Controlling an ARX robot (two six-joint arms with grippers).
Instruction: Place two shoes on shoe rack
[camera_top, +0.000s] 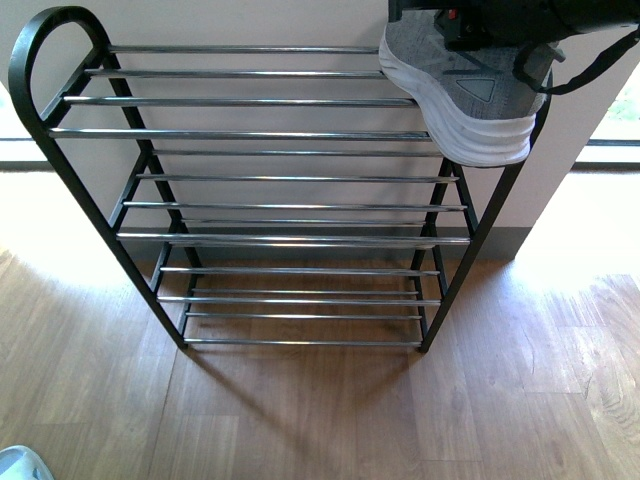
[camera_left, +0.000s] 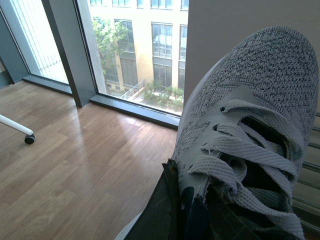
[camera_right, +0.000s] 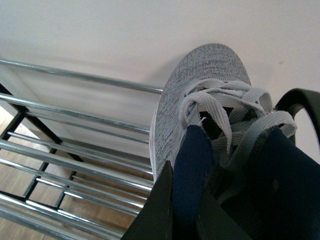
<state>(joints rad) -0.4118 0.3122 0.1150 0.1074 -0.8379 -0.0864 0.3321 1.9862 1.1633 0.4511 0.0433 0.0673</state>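
At the near left edge of the wood floor a pale blue sliver peeks in, too little of it to name. Beyond it stands the shoe rack, its chrome rods running side to side.

At the right end of the top tier the right gripper is clamped on the navy collar of a grey knit sneaker. One finger is down inside the shoe and the toe is aimed at the wall. The white heel hangs out past the front rod and over the right frame post. Whether the sole touches any rod I cannot tell.

Letting go here would likely leave the shoe's heel jutting over the front of the rack. Better, I judge, to:
- carry it toward the wall and slightly toward the rack's middle;
- level the sole across at least two rods and lower until it bears;
- part the fingers and lift straight up, clear of the laces.

The left gripper is likewise closed on the collar of what I take to be a second sneaker. It is held beside the rack's rods, with the window beyond. Leave it room alongside on the same tier.
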